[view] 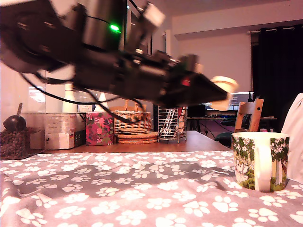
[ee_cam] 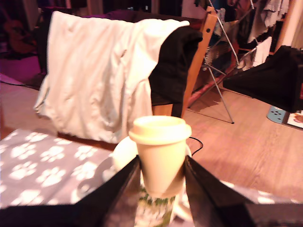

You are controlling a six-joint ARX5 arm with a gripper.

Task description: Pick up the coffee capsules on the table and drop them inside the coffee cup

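The gripper [ee_cam: 161,165] is clamped on one capsule [ee_cam: 158,139]. Its two black fingers [ee_cam: 124,187] pinch the tapered body, and the wider rim pokes out beyond the tips. The pod looks like light, thin plastic, smooth and sloped, so I judge that a hard squeeze could dent it or squirt it loose. Just under the rim seems the surest place to hold it. It hangs in the air just short of the mug [ee_cam: 152,213], which stands on the paw-print tabletop [ee_cam: 33,161]. In the exterior view the capsule sits high, slightly to that view's left of the mug.
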